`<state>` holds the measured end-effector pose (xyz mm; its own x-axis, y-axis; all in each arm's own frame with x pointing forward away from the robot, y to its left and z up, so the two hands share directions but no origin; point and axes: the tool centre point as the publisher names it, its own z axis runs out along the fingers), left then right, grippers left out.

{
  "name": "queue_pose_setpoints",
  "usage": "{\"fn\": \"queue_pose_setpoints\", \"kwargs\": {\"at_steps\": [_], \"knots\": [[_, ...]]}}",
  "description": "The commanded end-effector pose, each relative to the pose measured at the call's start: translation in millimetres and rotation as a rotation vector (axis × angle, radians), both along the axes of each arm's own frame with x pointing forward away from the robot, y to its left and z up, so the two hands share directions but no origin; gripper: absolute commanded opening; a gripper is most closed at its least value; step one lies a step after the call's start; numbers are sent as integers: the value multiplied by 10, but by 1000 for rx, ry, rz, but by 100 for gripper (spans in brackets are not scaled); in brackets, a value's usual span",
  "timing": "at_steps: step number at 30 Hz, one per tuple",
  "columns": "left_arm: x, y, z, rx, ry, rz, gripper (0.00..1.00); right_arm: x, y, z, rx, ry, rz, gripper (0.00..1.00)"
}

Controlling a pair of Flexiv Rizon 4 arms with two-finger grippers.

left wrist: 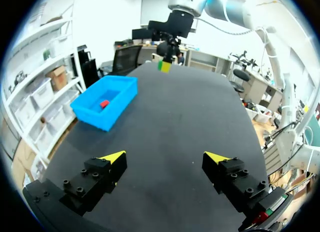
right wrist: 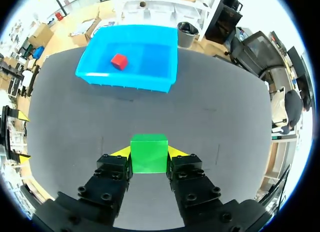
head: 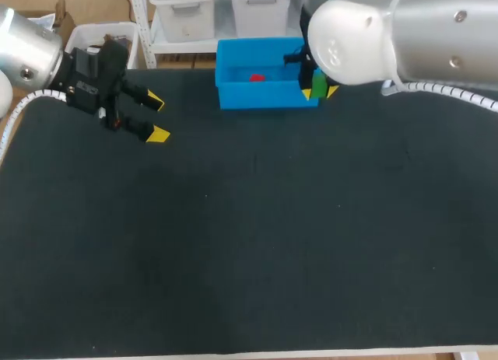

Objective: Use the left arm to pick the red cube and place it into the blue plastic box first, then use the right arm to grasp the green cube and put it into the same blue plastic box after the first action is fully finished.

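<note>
Only my right wrist camera plainly showed the right gripper (right wrist: 149,155) pinching the green cube (right wrist: 149,152), with the red cube (right wrist: 119,61) inside the blue box (right wrist: 125,82) at the table's (head: 249,243) 12 o'clock and the left gripper (head: 156,118) spread at 10 o'clock.

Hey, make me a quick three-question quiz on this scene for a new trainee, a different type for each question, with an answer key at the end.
1. True or false: the red cube lies inside the blue box.
2. Multiple choice: the right gripper is
A) open above the blue box
B) shut on the green cube
C) shut on the red cube
3. Fill in the blank: the left gripper is ____ and holds nothing.

Key: 1 true; 2 B; 3 open.
</note>
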<state>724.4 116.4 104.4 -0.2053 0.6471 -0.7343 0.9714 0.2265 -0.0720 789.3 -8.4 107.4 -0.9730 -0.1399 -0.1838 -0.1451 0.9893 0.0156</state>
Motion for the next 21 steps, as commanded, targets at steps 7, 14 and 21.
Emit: {"fn": "queue_pose_setpoints", "kwargs": {"at_steps": [7,14,21], "knots": [[-4,7,-12,-4,-4,-1,100,209,-25,112,5,-16,65,0],[-4,7,-12,-4,-4,-1,100,444,-42,190,18,-29,118,0],[-4,7,-12,-4,-4,-1,100,691,-37,193,64,-19,182,0]]}}
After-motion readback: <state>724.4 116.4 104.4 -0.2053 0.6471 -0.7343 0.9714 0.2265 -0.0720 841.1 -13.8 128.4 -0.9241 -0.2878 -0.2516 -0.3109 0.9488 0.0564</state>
